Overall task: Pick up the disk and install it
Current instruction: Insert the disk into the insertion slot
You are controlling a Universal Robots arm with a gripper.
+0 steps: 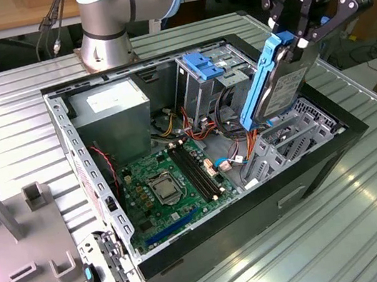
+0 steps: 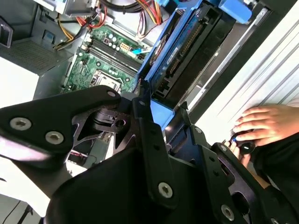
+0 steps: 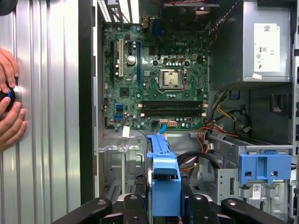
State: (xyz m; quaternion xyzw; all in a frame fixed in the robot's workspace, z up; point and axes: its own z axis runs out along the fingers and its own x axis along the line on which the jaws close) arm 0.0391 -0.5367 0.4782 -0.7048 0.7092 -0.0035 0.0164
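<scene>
The gripper (image 1: 299,34) is clamped on the disk (image 1: 280,89), with its black fingers (image 1: 283,2) closed on either side of the blue end tab. In the first wrist view the tab (image 3: 166,186) sits squarely between the two fingers (image 3: 135,208). In the second wrist view the disk (image 2: 182,51) runs away from the gripper (image 2: 163,106), showing its dark drive body and blue carrier frame.

The disk hangs in the air, steeply tilted with the tab end up. It is over the end of the open computer case (image 1: 74,149) at the exterior view's right. Its lower end is close above the metal drive cage (image 1: 291,137) and a bundle of cables; whether it touches them cannot be told.

A light-blue bracket (image 1: 203,64) sits on the bays along the case's far edge, just beside the disk. The green motherboard (image 1: 162,189) covers the case floor toward its near edge. The grey power supply (image 1: 109,118) fills the far corner at the exterior view's left.

The case lies on its side on a ribbed metal table (image 1: 336,246). The arm's base (image 1: 106,31) stands at the table's far edge. Grey fixture blocks (image 1: 17,242) lie near the table's edge at the exterior view's left.

In the first wrist view a person's hand (image 3: 10,123) rests on the table just outside the case's black wall, fingers around a small dark knob (image 3: 6,95).
</scene>
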